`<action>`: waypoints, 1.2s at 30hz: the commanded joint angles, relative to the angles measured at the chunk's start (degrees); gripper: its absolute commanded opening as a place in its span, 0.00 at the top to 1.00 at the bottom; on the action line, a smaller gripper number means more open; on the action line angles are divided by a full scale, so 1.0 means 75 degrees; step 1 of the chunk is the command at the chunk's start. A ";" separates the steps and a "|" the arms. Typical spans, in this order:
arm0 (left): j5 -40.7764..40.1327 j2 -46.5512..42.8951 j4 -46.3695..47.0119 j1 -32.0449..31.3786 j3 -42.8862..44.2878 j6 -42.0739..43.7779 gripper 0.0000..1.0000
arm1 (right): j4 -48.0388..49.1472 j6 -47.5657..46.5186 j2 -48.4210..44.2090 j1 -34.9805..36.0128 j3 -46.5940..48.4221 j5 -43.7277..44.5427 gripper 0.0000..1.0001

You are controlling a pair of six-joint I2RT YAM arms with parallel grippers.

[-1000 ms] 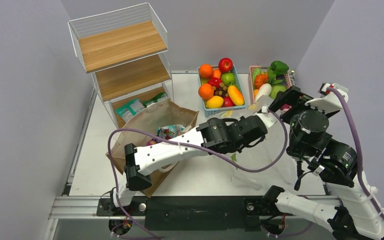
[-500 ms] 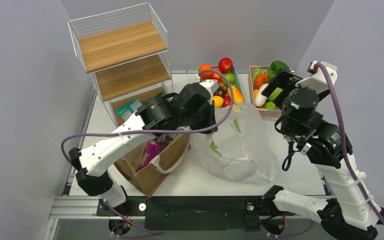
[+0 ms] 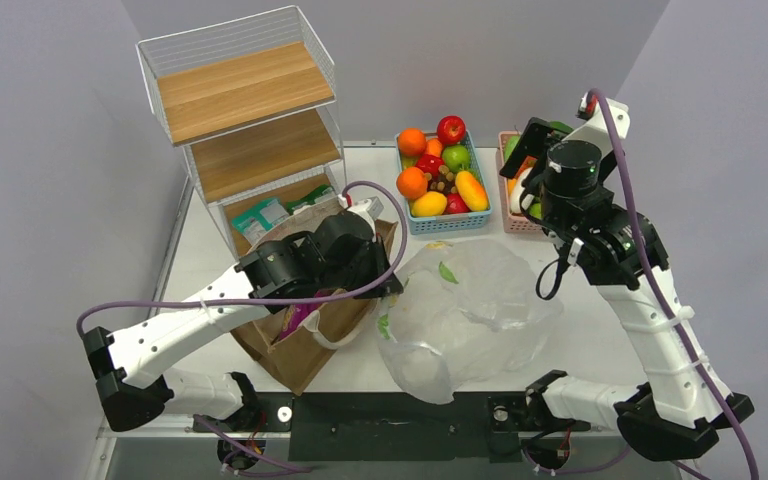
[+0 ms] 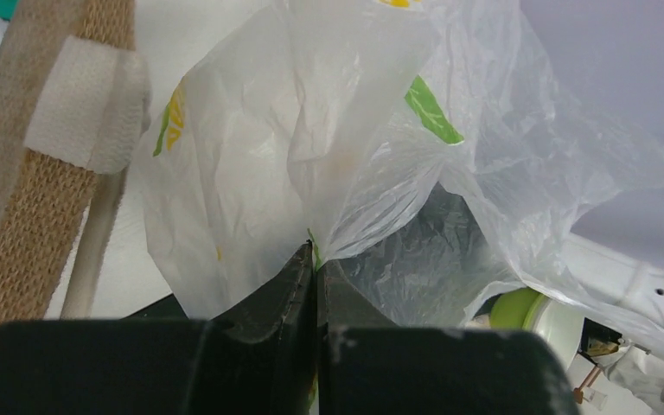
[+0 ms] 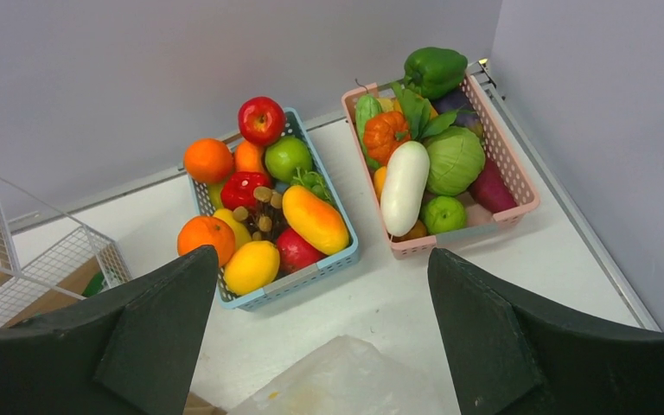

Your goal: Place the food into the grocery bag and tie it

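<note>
The grocery bag (image 3: 470, 310) lies crumpled on the table in front of the baskets, translucent with lemon and leaf prints. My left gripper (image 3: 385, 285) is shut on its left edge; in the left wrist view the jaws (image 4: 316, 255) pinch a fold of the plastic (image 4: 311, 130). My right gripper (image 3: 530, 150) is open and empty, raised over the pink basket. The right wrist view shows its gap (image 5: 322, 259) above bare table, with the bag's far edge (image 5: 346, 380) below. Orange (image 5: 208, 160) and yellow (image 5: 251, 266) toy fruits sit in the blue basket (image 3: 415, 225). A purple snack packet (image 3: 300, 315) pokes out of the brown bag.
A brown paper bag (image 3: 290, 355) stands left of the plastic bag, under my left arm. A pink basket (image 5: 519, 173) of toy vegetables sits at the back right. A wire shelf (image 3: 245, 120) at the back left holds teal and green packets (image 3: 270, 215) on its bottom level.
My left arm has swung back to the left, pulling the plastic bag's edge toward the brown bag. My right arm has moved back over the baskets.
</note>
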 commanded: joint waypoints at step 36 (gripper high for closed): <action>-0.0210 -0.0491 0.0510 -0.0172 -0.0995 -0.0711 1.00 | -0.0385 -0.2170 0.6003 -0.2135 0.2518 -0.3845 0.16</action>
